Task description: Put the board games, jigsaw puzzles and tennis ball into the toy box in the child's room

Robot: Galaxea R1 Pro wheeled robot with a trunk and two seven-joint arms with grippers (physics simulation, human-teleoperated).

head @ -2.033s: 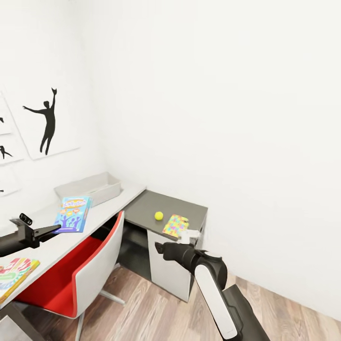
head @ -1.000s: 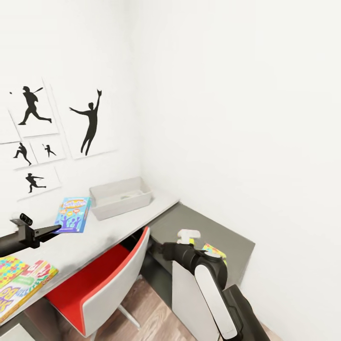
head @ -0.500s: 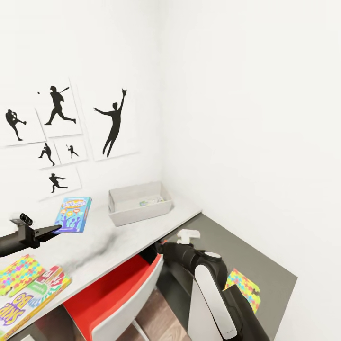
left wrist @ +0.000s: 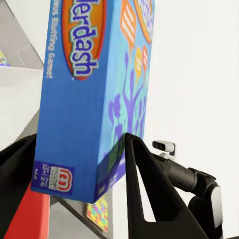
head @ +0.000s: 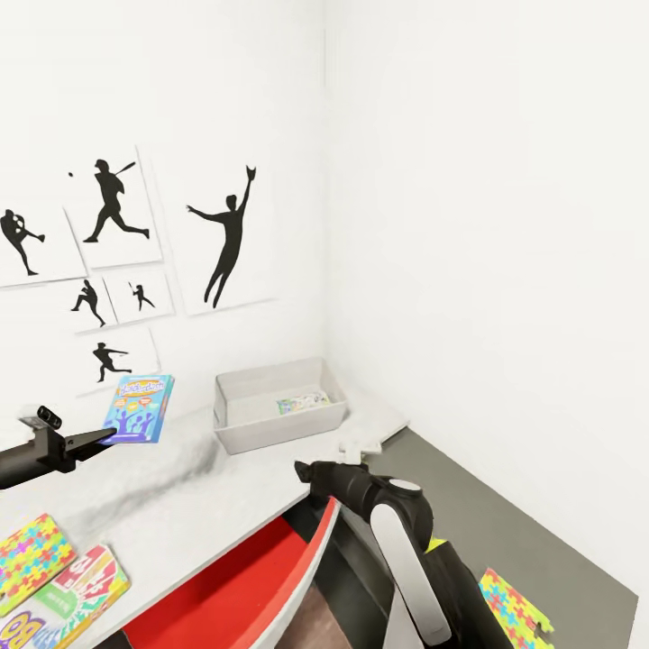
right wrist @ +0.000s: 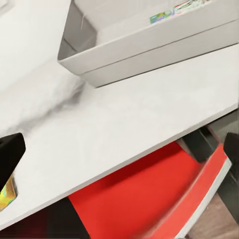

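1. Toy box [head: 236,431] sits at about 12 o'clock on the pale table [head: 180,505], back by the corner wall. It already has one small printed flat thing [head: 302,403] lying inside, so I'd guess the job's started but nowhere near finished.
2. Going left to right: at 9 o'clock the left gripper [head: 95,437] is clamped on the blue board game [left wrist: 94,94], held up off the table, left of the box. That one looks next in line.
3. Down at 7 o'clock, a jigsaw puzzle [head: 27,554] and the SKIP BO game [head: 68,599] are on the table, not binned yet.
4. Right gripper [head: 361,443] hangs at 6 o'clock near the table edge, jaws wide with nothing in them.
5. At 4 o'clock another jigsaw puzzle [head: 514,611] lies on the dark lower section [head: 541,532].
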